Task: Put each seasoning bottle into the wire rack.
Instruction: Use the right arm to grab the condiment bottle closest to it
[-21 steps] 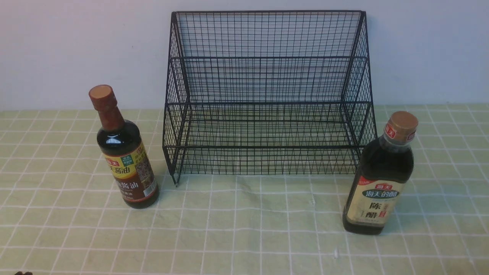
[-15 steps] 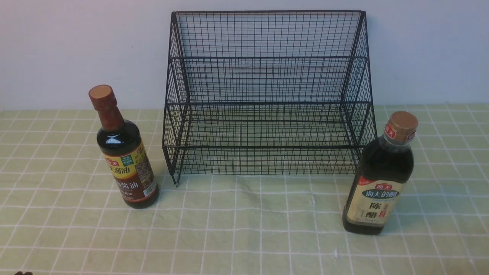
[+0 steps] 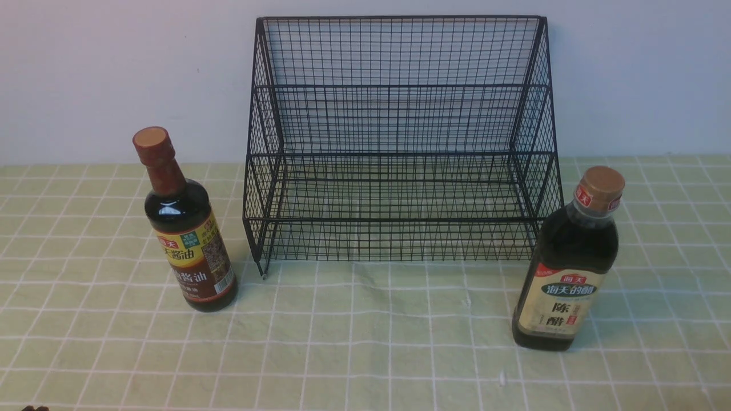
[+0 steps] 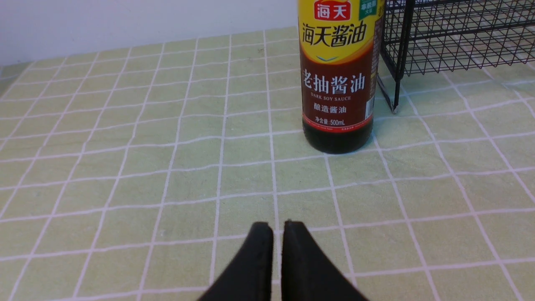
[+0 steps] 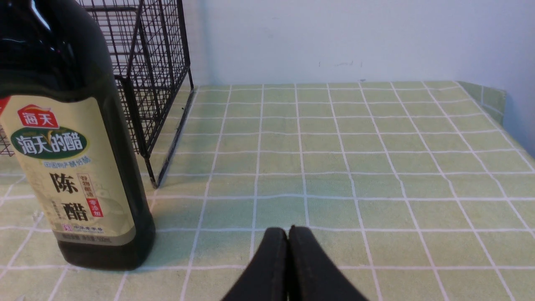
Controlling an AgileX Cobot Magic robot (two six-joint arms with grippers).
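Note:
The slim-necked soy sauce bottle [image 3: 188,240] with red-brown cap stands upright left of the black wire rack [image 3: 400,142]; it also shows in the left wrist view [image 4: 337,83]. The larger vinegar bottle [image 3: 568,268] with tan cap and cream label stands upright at the rack's right front corner; it also shows in the right wrist view [image 5: 71,159]. The rack holds nothing. My left gripper [image 4: 278,228] is shut and empty, short of the soy bottle. My right gripper [image 5: 288,232] is shut and empty, beside and short of the vinegar bottle.
A green checked cloth [image 3: 365,342] covers the table. A white wall stands right behind the rack. The table's right edge [image 5: 497,100] shows in the right wrist view. A dark tip of the left arm [image 3: 34,407] peeks in at the front view's lower left.

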